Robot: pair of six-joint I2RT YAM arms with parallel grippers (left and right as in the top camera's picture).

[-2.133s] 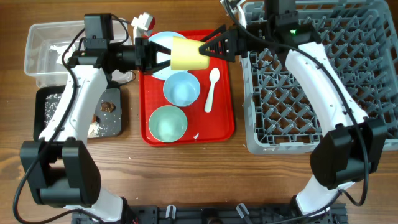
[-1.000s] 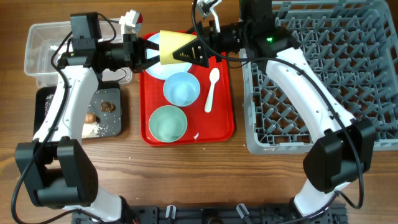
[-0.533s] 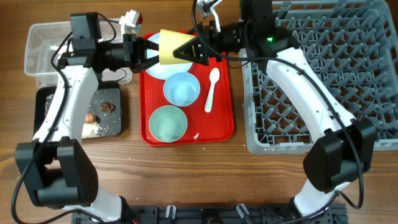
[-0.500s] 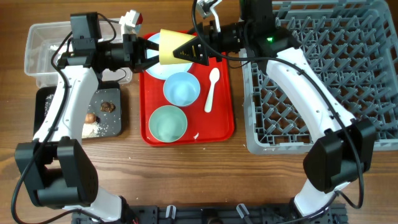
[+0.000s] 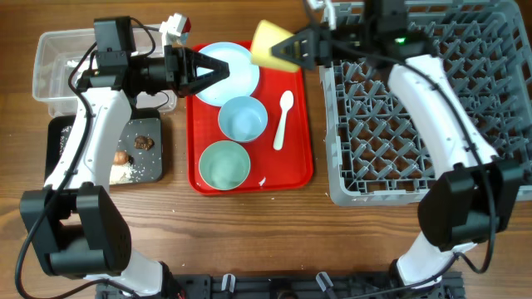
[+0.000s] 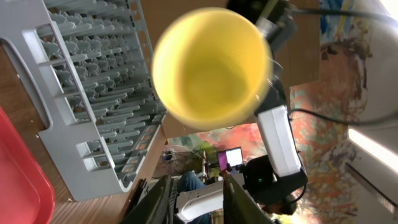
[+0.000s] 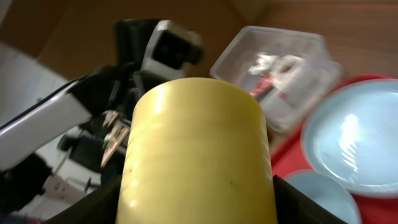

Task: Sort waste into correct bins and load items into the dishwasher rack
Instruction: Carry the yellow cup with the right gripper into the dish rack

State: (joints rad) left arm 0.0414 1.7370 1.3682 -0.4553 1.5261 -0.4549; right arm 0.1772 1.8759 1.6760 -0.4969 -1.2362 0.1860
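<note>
a: overhead: right gripper (image 5: 289, 48) clamped on the yellow cup (image 5: 268, 41). cup is on its side, up over the far right corner of the red tray (image 5: 295, 170), just left of the dishwasher rack (image 5: 366, 141).
b: left gripper (image 5: 212, 76)?
a: fingers spread, nothing in them, hanging over the pale plate (image 5: 241, 75).
b: wrist views add anything?
a: left wrist looks straight into the cup's mouth, bare yellow inside. overhead can't show that. right wrist gets only the cup's outer wall, with the clear bin (image 7: 280, 62) behind.
</note>
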